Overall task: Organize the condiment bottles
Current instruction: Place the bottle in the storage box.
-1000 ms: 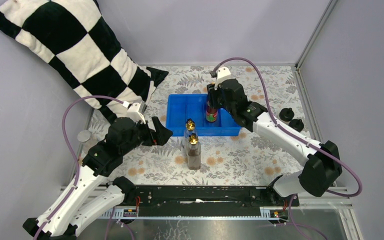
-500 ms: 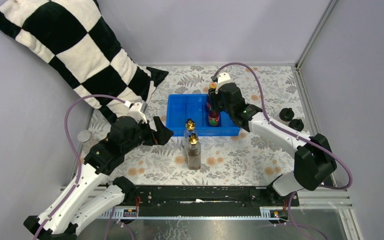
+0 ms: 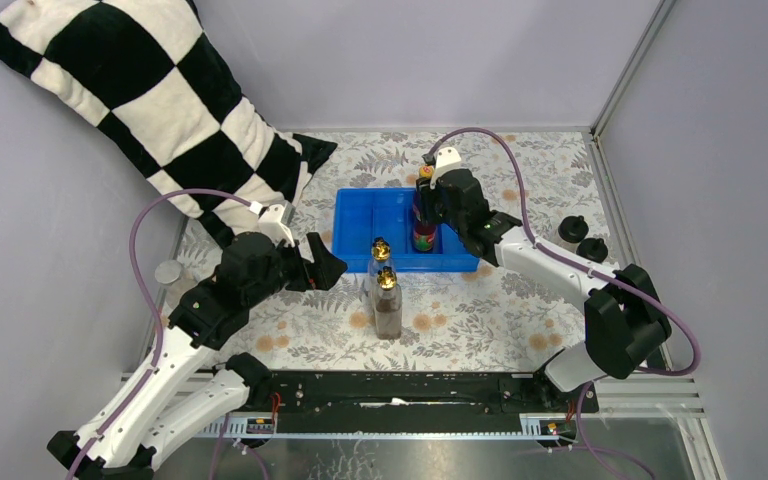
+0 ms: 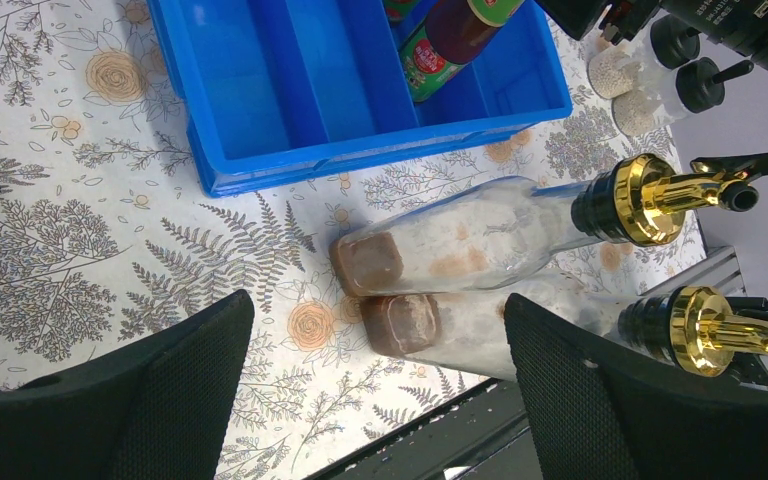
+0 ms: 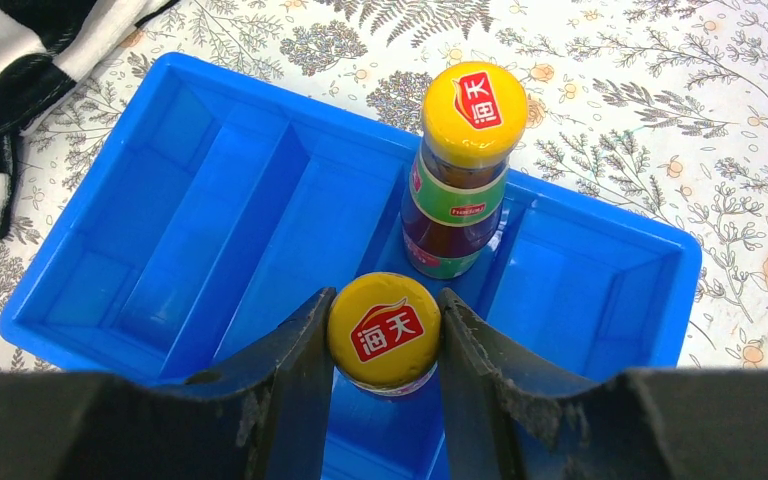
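Observation:
My right gripper (image 5: 384, 335) is shut on the yellow cap of a dark labelled bottle (image 5: 384, 330) inside the blue tray (image 5: 210, 200). Whether its base rests on the tray floor is hidden. A second yellow-capped bottle (image 5: 470, 150) stands upright in the tray just beyond it. Two clear gold-spouted bottles (image 3: 380, 262) (image 3: 388, 302) stand side by side on the table in front of the tray. Left of them, my left gripper (image 3: 320, 262) is open and holds nothing. Its fingers (image 4: 160, 400) frame the bottles' bases (image 4: 400, 325).
Two black-capped shakers (image 3: 572, 228) (image 3: 592, 248) stand at the right table edge. A silver-lidded jar (image 3: 168, 272) sits at the left edge. A black-and-white checked pillow (image 3: 150, 110) leans at the back left. The floral cloth (image 3: 480, 310) covers the table.
The right arm has moved lower over the tray, the bottle still in its grip. The left arm has barely moved.

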You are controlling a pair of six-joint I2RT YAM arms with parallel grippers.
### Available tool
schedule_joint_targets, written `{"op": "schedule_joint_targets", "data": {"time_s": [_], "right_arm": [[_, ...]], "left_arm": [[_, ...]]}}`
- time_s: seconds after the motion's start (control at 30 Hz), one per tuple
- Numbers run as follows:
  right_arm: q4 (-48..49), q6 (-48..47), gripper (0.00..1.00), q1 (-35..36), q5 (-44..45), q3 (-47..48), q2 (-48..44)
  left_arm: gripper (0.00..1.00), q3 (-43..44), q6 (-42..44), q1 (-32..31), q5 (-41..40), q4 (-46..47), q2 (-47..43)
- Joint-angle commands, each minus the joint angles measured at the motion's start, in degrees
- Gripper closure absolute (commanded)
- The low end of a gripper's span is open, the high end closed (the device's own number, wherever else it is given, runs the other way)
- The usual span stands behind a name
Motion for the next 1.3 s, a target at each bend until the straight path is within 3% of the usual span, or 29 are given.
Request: {"op": "schedule_joint_targets", "data": {"time_s": [0.0, 0.2, 0.33, 0.5, 0.77, 1.0, 1.27], "right_arm": [[5.3, 0.9, 0.62, -0.3, -0.7, 0.7, -1.2], [4.3, 0.7, 0.32, -0.3, -0.6, 0.7, -1.4], [3.8, 0.7, 0.31, -0.2, -0.6, 0.6, -2.0], [3.0, 0.7, 0.2, -0.2, -0.2, 0.4, -3.5], [0.7, 0.7, 0.16, -0.2, 1.2, -0.8, -6.3], [-4.8, 3.3, 0.15, -0.2, 3.5, -2.1, -12.8], [-15.0, 7.4, 0.07, -0.3, -0.4, -4.8, -23.4]], "left_arm": [[0.01, -0.8, 1.0, -0.4, -0.8, -0.2, 0.0], [0.01, -0.8, 1.0, -0.4, -0.6, -0.1, 0.3], [0.01, -0.8, 1.0, -0.4, -0.6, 0.1, 0.3], [0.01, -0.8, 1.1, -0.4, -0.5, 0.3, 0.5], [0.01, -0.9, 1.1, -0.4, -0.4, 0.3, 0.2], [0.01, -1.1, 1.0, -0.4, -0.5, 0.2, -0.9], [0.01, -0.7, 1.3, -0.4, 2.0, 1.6, 1.6]]}}
